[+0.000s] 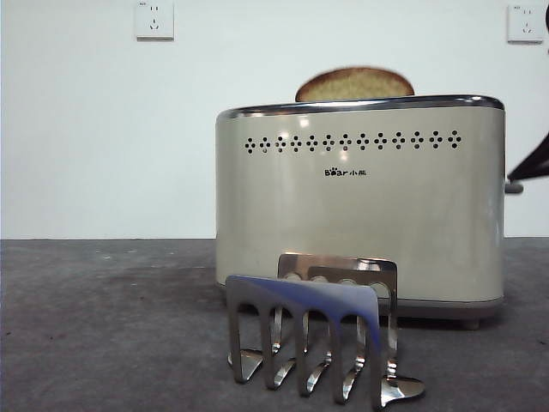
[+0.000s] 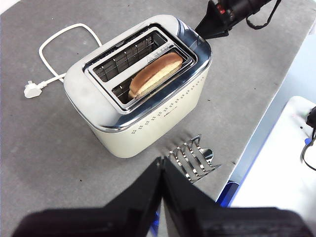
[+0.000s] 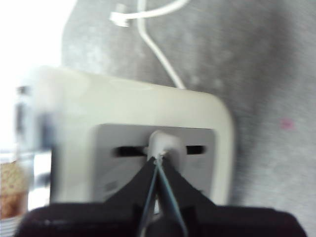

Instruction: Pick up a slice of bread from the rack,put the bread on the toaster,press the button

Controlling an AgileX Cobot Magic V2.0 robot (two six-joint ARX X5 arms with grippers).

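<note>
At the narrow end of the toaster (image 1: 360, 202), the right end effector (image 3: 158, 159) has its two jaws together, with the tips touching the small grey button (image 3: 165, 142); in the front view this arm comes in at about 3 o'clock of the toaster. The slice of bread (image 2: 155, 74) already stands in one slot, its domed crust rising above the chrome rim at 12 o'clock, so the step in hand is, in my judgement, the pressing. To do it well, the tips should rest squarely on top of the knob and push along its slot, not sideways, because closed tips can slip off a small rounded knob; a steady push until it latches seems best. The left end effector (image 2: 162, 165) waits above the surface (image 2: 44, 143) with its jaws together, holding nothing. By count I see one toaster with two slots, one slice, one button, one rack (image 1: 313, 335) with no bread in it, one white cable (image 2: 57, 47) with its plug lying unplugged, and two wall sockets (image 1: 154, 19).
</note>
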